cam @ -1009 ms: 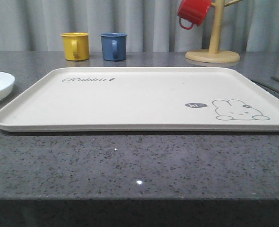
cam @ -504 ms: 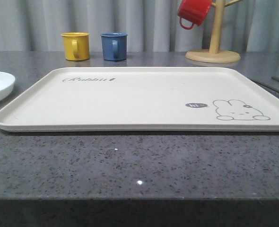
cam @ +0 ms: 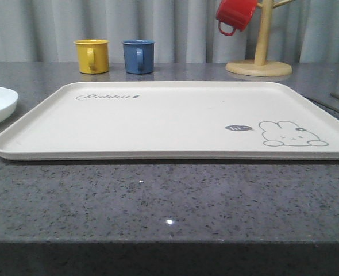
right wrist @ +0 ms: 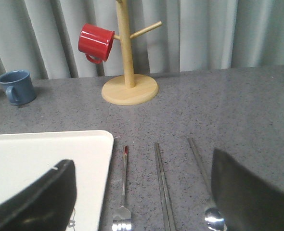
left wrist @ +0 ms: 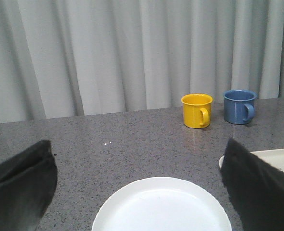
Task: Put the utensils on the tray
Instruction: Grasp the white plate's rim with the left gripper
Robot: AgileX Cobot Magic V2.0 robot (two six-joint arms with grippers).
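Cream tray point(cam: 158, 121) is showing grey rabbit drawing point(cam: 292, 134); plate point(left wrist: 161, 206) is reading white; mugs are showing yellow point(cam: 92, 56), blue point(cam: 138, 56), red point(cam: 235, 14); counter point(cam: 169, 201) is appearing speckled grey.

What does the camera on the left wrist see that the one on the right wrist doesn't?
Left wrist view: the round white plate and the whole yellow mug, between the open left gripper.

Right wrist view: the fork, chopsticks and spoon on the counter, plus the red mug on its wooden stand.

Both: the blue mug, a tray corner, grey curtain.
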